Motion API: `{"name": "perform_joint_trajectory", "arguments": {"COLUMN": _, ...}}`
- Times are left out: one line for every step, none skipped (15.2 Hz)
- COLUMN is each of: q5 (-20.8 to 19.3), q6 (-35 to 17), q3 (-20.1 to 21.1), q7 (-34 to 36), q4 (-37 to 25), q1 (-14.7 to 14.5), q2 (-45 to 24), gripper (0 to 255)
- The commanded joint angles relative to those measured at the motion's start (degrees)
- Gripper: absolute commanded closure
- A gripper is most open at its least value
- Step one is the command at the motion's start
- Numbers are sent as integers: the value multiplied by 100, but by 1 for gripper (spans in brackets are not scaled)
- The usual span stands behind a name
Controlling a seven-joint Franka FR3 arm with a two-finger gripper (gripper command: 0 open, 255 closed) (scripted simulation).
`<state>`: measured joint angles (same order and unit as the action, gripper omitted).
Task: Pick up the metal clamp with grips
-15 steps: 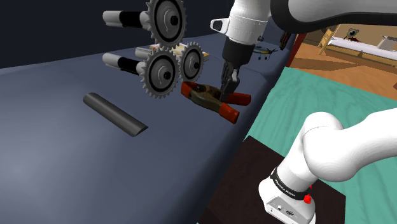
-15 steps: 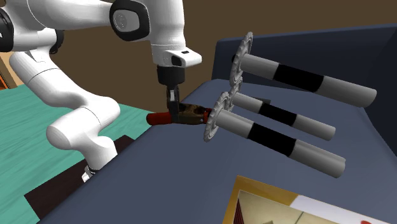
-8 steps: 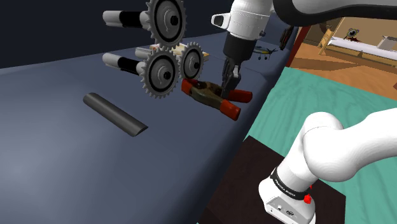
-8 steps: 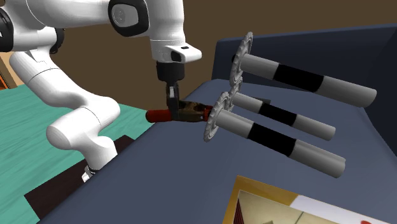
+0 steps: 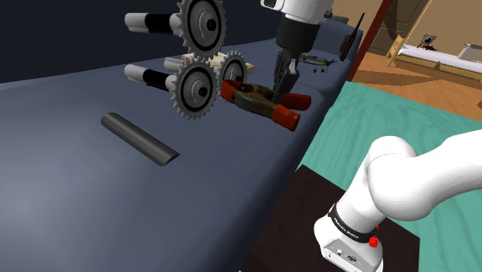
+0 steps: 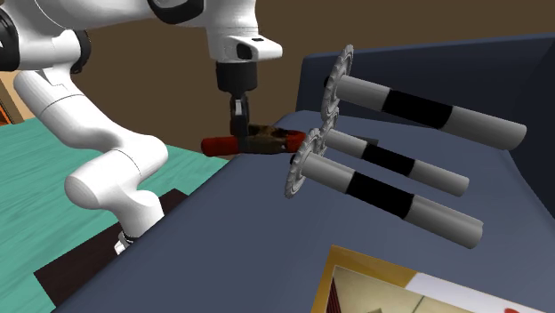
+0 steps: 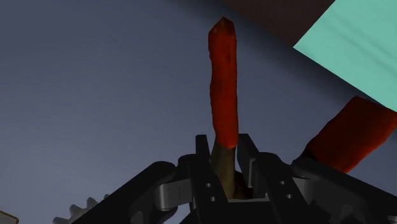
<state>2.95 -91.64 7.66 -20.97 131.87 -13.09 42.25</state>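
Note:
The clamp (image 5: 259, 103) is brown metal with red grips and hangs clear above the dark blue surface (image 5: 93, 185). My gripper (image 5: 276, 91) comes down from above and is shut on one of its handles. In the second exterior view the clamp (image 6: 253, 140) juts out level under the gripper (image 6: 238, 133). The wrist view has my fingers (image 7: 202, 167) clasping the brown arm just below one red grip (image 7: 223, 89), while the other red grip (image 7: 350, 135) sticks out beside the gripper.
Three toothed gear wheels on grey-and-black shafts (image 5: 195, 86) stand right beside the clamp. A grey half-cylinder (image 5: 139, 138) lies on the surface toward the shoulder view's left. A teal floor (image 5: 386, 124) and my dark stand (image 5: 309, 224) lie past the surface edge.
The gripper has risen with the clamp in it; the clamp has lifted off the dark blue surface and now hangs higher, close beside the gear wheels.

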Motion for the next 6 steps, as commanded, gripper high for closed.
{"name": "perform_joint_trajectory", "arguments": {"q5": -4, "q6": 157, "q3": -2, "q7": 7, "q4": -183, "q1": 2, "q2": -26, "gripper": 255}}
{"name": "perform_joint_trajectory", "arguments": {"q5": -8, "q6": 228, "q3": -5, "q7": 6, "q4": -277, "q1": 5, "q2": -49, "gripper": 255}}
{"name": "perform_joint_trajectory", "arguments": {"q5": -13, "q6": 298, "q3": -9, "q7": 6, "q4": -371, "q1": 8, "q2": -73, "gripper": 255}}
{"name": "perform_joint_trajectory", "arguments": {"q5": -17, "q6": 368, "q3": -12, "q7": 6, "q4": -466, "q1": 12, "q2": -98, "gripper": 255}}
{"name": "perform_joint_trajectory", "arguments": {"q5": -18, "q6": 378, "q3": -12, "q7": 6, "q4": -480, "q1": 12, "q2": -101, "gripper": 255}}
{"name": "perform_joint_trajectory", "arguments": {"q5": -18, "q6": 378, "q3": -12, "q7": 6, "q4": -480, "q1": 12, "q2": -102, "gripper": 255}}
